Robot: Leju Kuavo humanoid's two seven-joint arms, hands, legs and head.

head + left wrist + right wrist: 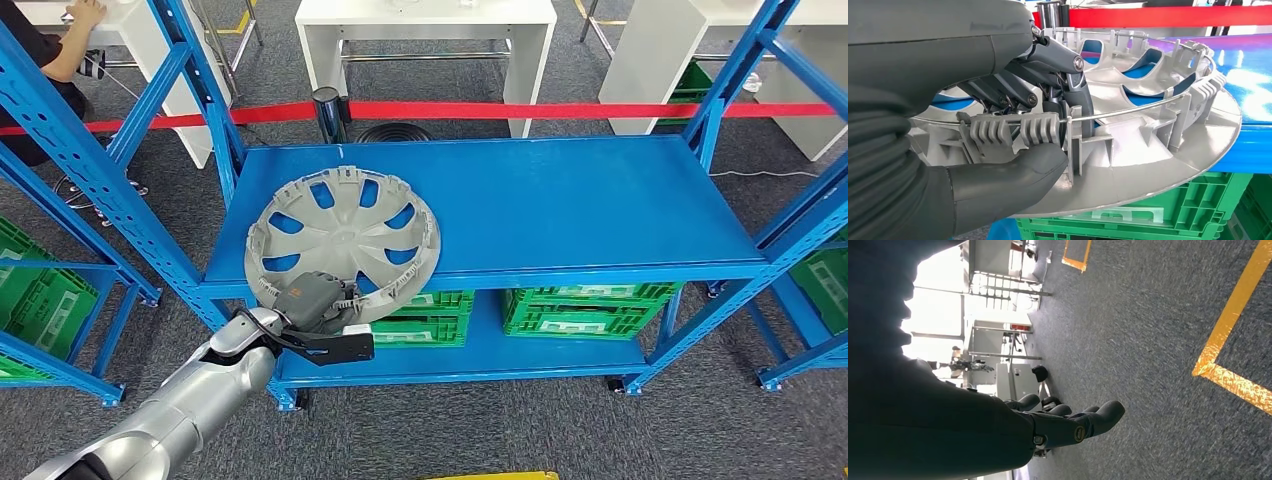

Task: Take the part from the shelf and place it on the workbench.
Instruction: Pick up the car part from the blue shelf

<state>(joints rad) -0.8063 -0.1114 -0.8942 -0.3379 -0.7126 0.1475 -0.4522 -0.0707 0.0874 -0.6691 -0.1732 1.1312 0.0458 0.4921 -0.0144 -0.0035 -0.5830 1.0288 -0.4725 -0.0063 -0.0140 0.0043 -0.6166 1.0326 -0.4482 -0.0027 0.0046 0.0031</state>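
Silver-grey plastic spoked wheel cover [342, 237]: on blue metal shelf [560, 200], rim gripped by left hand [318, 303]. Right hand [1068, 422]: empty, fingers loosely extended.

Red barrier tape [560, 110] stretched across behind the rack, past a dark round post [327, 108]. Green slatted plastic crates [585, 309] on the lower level. White tables [425, 40] beyond. Grey carpet floor [480, 430]; yellow floor marking [1233, 335]. Person's arm [70, 45] at far left table.
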